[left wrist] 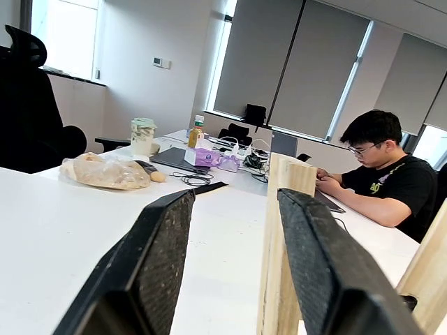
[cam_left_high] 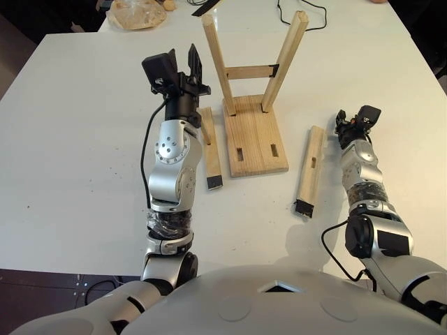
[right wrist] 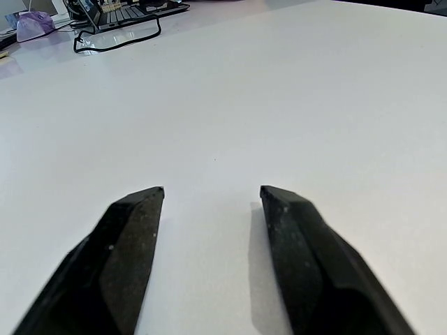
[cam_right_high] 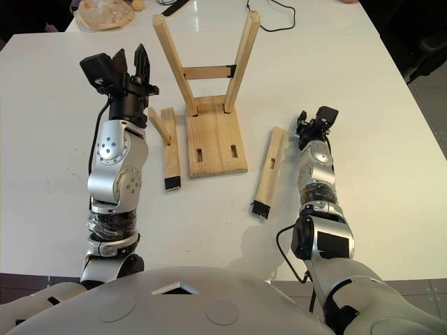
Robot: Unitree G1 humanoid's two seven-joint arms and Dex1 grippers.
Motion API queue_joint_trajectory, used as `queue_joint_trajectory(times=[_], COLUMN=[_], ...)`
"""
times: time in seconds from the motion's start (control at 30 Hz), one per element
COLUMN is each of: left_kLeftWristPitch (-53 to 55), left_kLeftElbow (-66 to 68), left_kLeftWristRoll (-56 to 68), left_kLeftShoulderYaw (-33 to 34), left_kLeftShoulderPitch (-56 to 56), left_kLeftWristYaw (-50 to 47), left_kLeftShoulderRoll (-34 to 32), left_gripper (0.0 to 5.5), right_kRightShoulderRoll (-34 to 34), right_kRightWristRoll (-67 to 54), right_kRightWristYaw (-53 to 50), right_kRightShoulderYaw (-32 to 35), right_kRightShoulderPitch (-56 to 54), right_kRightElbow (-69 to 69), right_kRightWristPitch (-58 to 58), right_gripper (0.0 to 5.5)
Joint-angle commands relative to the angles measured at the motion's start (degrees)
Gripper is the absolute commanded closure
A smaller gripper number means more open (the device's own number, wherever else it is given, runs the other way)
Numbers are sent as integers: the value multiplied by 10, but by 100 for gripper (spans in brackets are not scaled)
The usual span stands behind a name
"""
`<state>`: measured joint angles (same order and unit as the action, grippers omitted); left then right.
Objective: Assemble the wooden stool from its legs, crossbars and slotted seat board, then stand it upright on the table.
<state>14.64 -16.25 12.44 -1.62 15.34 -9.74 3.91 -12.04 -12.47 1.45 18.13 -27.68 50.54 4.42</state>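
Flat in the middle of the white table [cam_left_high: 70, 105], the slotted seat board [cam_left_high: 255, 139]; bears two legs standing up from its far end, the left upright leg [cam_left_high: 216, 59] and the right upright leg [cam_left_high: 285, 61], splayed apart toward their tops and joined partway up by a crossbar [cam_left_high: 250, 71]; shows two empty slots [cam_left_high: 239, 153] near its close end. Just left of the board, lengthwise and apart from it, a loose leg [cam_right_high: 170, 150] with a dark cap at its near end; has a short wooden piece [cam_right_high: 159, 124] angling off beside its far end, joined or merely touching, cannot tell. Right of the board, well clear of it, a second loose leg [cam_left_high: 309, 171], also lengthwise and dark-capped at the near end.

Raised above the table, left of the left upright leg, the left gripper [cam_right_high: 131, 61]; points up and away with fingers [left wrist: 150, 265] spread wide; grips nothing; frames, in the wrist view, an upright leg standing beyond the gap. Low over the table, right of the second loose leg and apart from it, the right gripper [cam_right_high: 302, 120]; has fingers [right wrist: 126, 258] parted with bare tabletop between; holds nothing.

At the far left corner, a crumpled bag [cam_left_high: 136, 12]; along the far edge, a black cable [cam_left_high: 323, 17].
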Motion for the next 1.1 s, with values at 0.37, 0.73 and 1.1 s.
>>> queue_joint_trajectory(times=[0.37,0.73,1.1], left_kLeftWristPitch=[166,79,229], left_kLeftElbow=[53,-3,-96], left_kLeftWristRoll=[100,28,43], left_kLeftShoulderYaw=[36,38,-36], left_kLeftShoulderPitch=[-14,-10,-115], left_kLeftWristYaw=[1,-47,-9], left_kLeftShoulderRoll=[39,14,-25], left_gripper=[329,329,329], right_kRightShoulderRoll=[27,28,18], right_kRightWristRoll=[8,14,32], right_kRightWristYaw=[-5,-3,5], right_kRightShoulderYaw=[-10,-10,-30], right_kRightShoulderPitch=[52,62,75], right_kRightElbow=[38,34,10], right_kRightWristPitch=[-18,-16,-8], right_gripper=[296,296,296])
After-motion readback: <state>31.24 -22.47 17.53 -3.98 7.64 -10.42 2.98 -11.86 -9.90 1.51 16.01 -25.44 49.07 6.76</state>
